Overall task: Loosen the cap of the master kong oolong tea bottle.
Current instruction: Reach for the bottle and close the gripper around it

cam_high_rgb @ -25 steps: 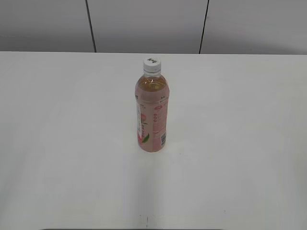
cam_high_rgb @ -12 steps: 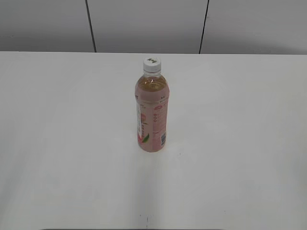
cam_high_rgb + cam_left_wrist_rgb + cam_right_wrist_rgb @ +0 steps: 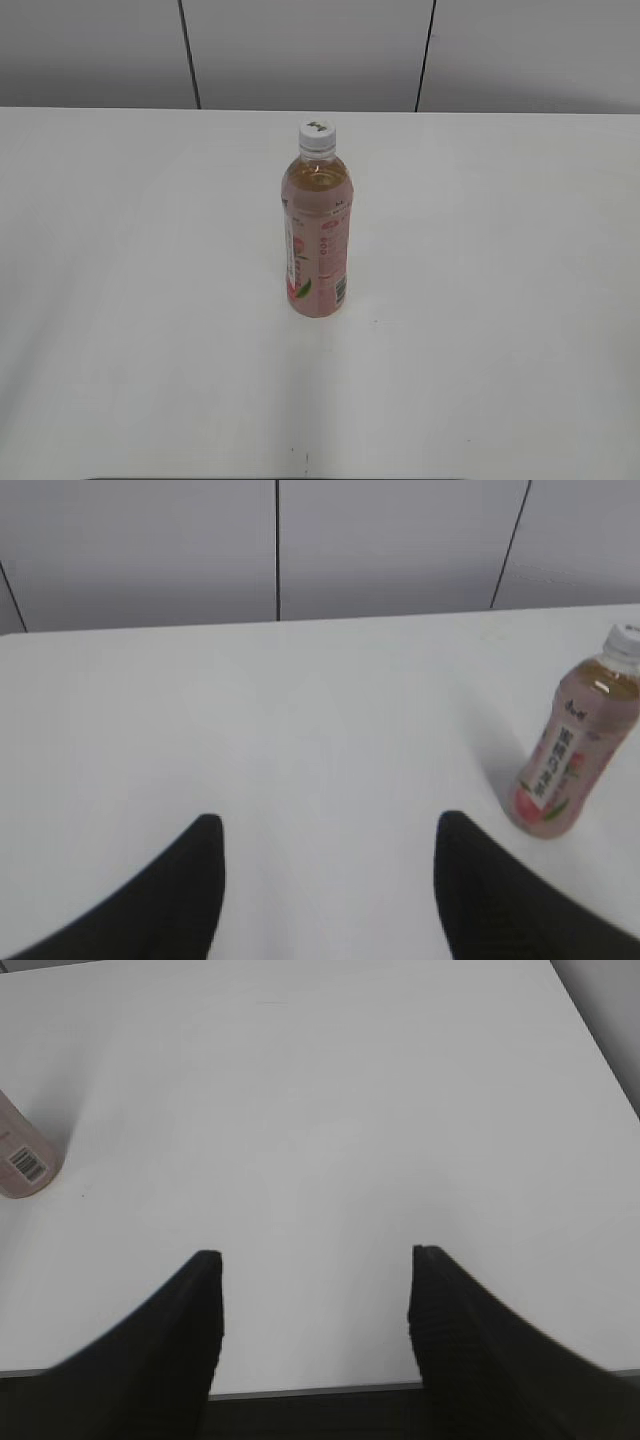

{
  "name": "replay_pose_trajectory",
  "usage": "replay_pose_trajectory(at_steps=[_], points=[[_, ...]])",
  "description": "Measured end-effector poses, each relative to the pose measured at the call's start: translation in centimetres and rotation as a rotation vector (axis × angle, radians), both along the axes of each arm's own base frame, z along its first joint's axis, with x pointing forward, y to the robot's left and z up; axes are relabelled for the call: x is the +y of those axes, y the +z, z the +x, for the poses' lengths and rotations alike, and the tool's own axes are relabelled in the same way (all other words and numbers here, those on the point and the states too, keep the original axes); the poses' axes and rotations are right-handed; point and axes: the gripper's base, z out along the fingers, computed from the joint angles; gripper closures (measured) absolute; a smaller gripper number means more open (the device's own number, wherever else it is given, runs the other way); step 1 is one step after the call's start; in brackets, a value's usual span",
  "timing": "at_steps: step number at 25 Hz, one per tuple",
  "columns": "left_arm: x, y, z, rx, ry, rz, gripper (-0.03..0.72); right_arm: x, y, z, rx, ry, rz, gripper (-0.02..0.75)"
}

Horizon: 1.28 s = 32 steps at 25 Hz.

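Observation:
The master kong oolong tea bottle (image 3: 318, 240) stands upright mid-table, with amber tea and a pink label. Its white cap (image 3: 316, 135) sits on top. The left wrist view shows the bottle (image 3: 575, 765) at the right edge with the cap (image 3: 627, 646). The right wrist view shows only the bottle's base with its barcode (image 3: 25, 1160) at the left edge. My left gripper (image 3: 325, 825) is open and empty, well to the left of the bottle. My right gripper (image 3: 315, 1260) is open and empty near the table's front edge, right of the bottle. Neither gripper shows in the exterior view.
The white table (image 3: 500, 300) spreads round the bottle. A grey panelled wall (image 3: 300, 50) stands behind its far edge. The table's front edge (image 3: 320, 1388) shows between my right fingers.

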Motion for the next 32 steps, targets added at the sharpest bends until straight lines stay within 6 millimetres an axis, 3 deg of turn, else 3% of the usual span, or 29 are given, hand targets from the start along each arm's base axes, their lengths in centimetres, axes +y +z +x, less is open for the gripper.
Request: replay_pose_trajectory(at_steps=[6,10,17,25,32], points=[[-0.2,1.1,3.4,-0.041,0.002,0.015,0.272,0.0,0.0,0.0,0.000,0.000,0.000,0.288],[-0.4,0.8,6.3,-0.005,-0.006,0.050,0.277,-0.1,0.0,0.0,-0.001,-0.005,-0.007,0.288],[-0.8,-2.1,10.7,0.019,0.008,0.021,0.297,0.0,0.0,0.0,0.000,0.000,0.000,0.288],[-1.1,-7.1,12.7,-0.016,0.012,0.009,0.297,0.0,0.0,0.0,0.000,0.000,0.000,0.288],[-4.8,-8.8,14.8,-0.009,-0.200,0.077,0.297,0.0,0.0,0.0,0.000,0.000,0.000,0.288]])
